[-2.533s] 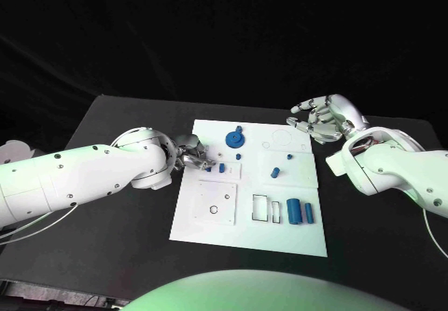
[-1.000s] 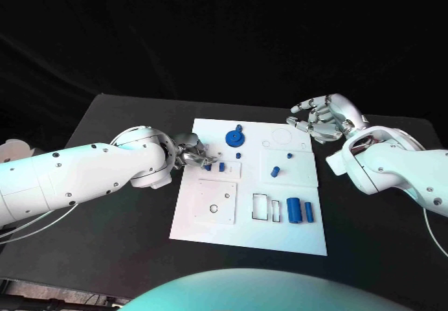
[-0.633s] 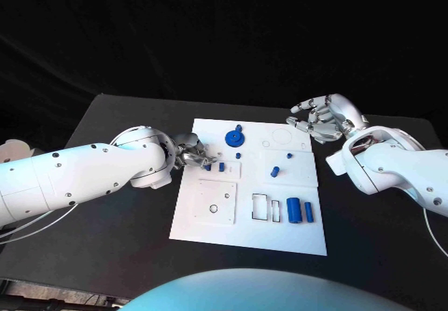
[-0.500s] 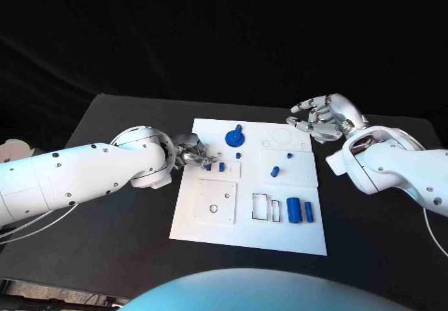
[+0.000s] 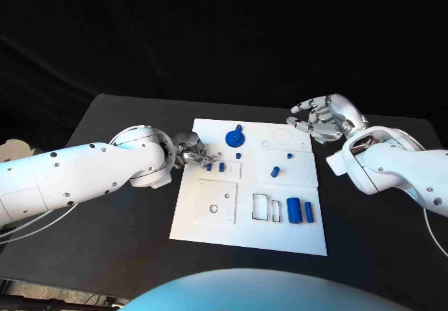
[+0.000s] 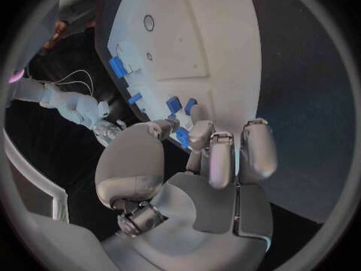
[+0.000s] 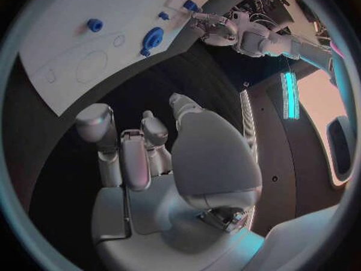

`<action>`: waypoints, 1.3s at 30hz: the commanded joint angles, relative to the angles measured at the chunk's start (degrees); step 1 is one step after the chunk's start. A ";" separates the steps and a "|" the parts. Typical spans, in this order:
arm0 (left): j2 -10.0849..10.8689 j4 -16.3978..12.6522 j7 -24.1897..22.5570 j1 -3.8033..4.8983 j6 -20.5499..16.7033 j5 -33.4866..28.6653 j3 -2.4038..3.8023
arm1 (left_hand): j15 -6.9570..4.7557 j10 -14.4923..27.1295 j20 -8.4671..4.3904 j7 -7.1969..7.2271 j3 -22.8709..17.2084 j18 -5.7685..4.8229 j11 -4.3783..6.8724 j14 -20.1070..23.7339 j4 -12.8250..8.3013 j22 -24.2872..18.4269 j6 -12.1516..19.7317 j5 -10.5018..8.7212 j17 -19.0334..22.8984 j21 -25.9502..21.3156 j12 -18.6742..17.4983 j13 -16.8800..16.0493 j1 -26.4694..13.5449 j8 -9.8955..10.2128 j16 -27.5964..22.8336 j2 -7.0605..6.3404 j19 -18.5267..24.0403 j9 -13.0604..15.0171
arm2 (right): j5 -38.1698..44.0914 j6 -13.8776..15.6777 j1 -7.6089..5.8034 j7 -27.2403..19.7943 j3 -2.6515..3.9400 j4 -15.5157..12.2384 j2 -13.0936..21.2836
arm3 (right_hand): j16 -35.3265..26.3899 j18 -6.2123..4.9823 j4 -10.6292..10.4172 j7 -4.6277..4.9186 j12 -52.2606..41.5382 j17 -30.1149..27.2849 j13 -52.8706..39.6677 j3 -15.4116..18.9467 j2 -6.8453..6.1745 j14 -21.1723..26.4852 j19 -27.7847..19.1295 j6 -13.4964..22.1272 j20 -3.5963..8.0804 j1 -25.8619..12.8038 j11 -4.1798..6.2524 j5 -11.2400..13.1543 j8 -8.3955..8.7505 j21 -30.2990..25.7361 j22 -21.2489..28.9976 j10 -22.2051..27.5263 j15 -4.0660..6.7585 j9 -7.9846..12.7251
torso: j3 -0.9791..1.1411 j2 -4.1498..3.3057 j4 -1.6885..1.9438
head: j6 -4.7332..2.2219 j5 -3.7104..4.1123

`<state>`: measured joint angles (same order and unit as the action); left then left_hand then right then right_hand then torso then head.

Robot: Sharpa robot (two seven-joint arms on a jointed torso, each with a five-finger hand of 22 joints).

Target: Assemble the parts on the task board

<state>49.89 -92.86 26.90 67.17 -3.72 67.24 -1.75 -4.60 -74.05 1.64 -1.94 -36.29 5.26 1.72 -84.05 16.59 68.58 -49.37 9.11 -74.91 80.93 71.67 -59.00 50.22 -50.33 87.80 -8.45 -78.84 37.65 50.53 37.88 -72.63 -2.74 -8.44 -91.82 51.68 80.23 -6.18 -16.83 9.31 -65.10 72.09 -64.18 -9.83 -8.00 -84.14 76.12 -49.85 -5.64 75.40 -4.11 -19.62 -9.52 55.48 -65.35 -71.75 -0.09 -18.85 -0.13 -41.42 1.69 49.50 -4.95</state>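
1. The left robot hand (image 5: 193,154) sits at the left edge of the task board (image 5: 247,223), its fingertips (image 6: 201,130) curled but holding nothing. It hovers empty above the board, beside two small blue parts (image 5: 215,167) standing in a small raised panel.
2. The right robot hand (image 5: 322,118) hovers off the board's far right corner, fingers loosely curled and apart, holding nothing.
3. On the board itself lie a blue gear (image 5: 234,137), a small blue peg (image 5: 274,172) and two long blue bars (image 5: 300,210) near the right side; beyond lies the black desk (image 5: 112,240).
4. The step in hand looks like leaving the two parts in the small panel and going for the blue gear.
5. The next move calls for bringing the left hand over to the blue gear and grasping it without nudging the pieces beside it.
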 commanded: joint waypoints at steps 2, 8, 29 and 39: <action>0.15 -0.50 -0.18 0.01 -0.13 -0.23 0.42 | -0.37 -0.19 -0.12 0.03 -0.44 -0.83 0.15 -4.97 0.10 0.01 -0.22 0.23 -11.76 -0.25 0.02 -0.04 0.03 -0.33 0.13 0.46 -0.25 0.10 | 0.63 -0.64 0.04 0.00 0.01 0.00 0.01 | -0.23 -0.78 0.14 -0.19 0.00 0.07 -0.03 0.17 -0.12 -1.53 0.44 -0.13 0.08 -0.59 0.00 -0.31 -0.31 -0.07 -0.06 0.25 0.43 -0.06 | -0.06 -0.06 -0.03 | -0.06 0.05; 0.83 -1.34 -1.31 0.22 -1.30 -0.59 1.96 | -0.36 0.38 -0.14 -0.08 -0.69 -0.78 0.08 -4.95 0.13 -0.24 0.22 0.21 -11.72 -0.38 -0.55 0.81 0.35 -0.24 0.11 0.15 -0.11 0.18 | 0.65 -0.55 0.04 -0.03 0.01 0.07 0.01 | -0.26 -0.79 0.17 -0.21 -0.05 0.08 -0.03 0.15 -0.11 -1.55 0.49 -0.14 0.10 -0.69 0.02 -0.54 -0.37 -0.17 -0.01 0.22 0.46 -0.08 | -0.03 0.02 -0.03 | -0.15 0.17; -8.17 5.73 -26.53 2.35 -10.00 10.51 0.83 | 7.63 29.78 6.61 -9.01 -0.76 5.20 -8.97 24.56 -10.86 -37.55 12.42 -0.79 32.42 -29.33 -33.24 39.90 28.96 16.09 -32.16 -6.83 25.88 -16.40 | 0.75 -0.20 0.16 0.17 0.00 0.86 -0.44 | -0.53 -0.96 0.23 -0.21 0.39 -0.33 0.43 0.03 -0.03 -1.43 0.18 -0.04 0.11 -0.60 0.03 -0.67 -0.36 -1.09 0.61 0.59 0.46 -0.07 | -0.05 0.01 -0.02 | -2.03 1.29; -13.03 9.96 -24.09 2.40 -6.24 20.67 -0.68 | 8.58 32.05 7.70 -9.50 5.55 5.22 -9.83 25.35 -9.65 -36.35 12.02 -0.60 33.39 -27.83 -34.98 44.33 30.13 18.13 -24.58 -7.30 25.84 -19.90 | 0.93 -0.26 0.23 0.06 0.00 0.85 -0.58 | -0.58 -0.97 0.25 -0.20 0.39 -0.38 0.43 -0.03 -0.01 -1.41 0.16 0.01 0.11 -0.52 0.03 -0.72 -0.36 -1.20 0.67 0.62 0.46 -0.06 | -0.05 -0.41 -0.39 | -2.42 1.32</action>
<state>37.07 -83.12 2.76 69.51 -12.26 81.95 -2.44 3.70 -42.26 9.05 -10.29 -30.97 9.80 -8.11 -58.74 6.86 32.15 -37.09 8.51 -41.54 52.96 36.74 -14.84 79.93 -32.50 62.75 -15.83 -52.83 17.86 50.66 37.93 -72.45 -2.63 -8.44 -90.94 51.15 79.88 -6.17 -16.83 9.31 -65.10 71.74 -63.80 -9.83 -8.00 -83.93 76.12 -49.85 -5.64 75.40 -3.94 -19.96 -9.52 54.47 -64.75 -71.58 0.12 -18.85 -0.16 -41.67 1.44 47.14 -3.63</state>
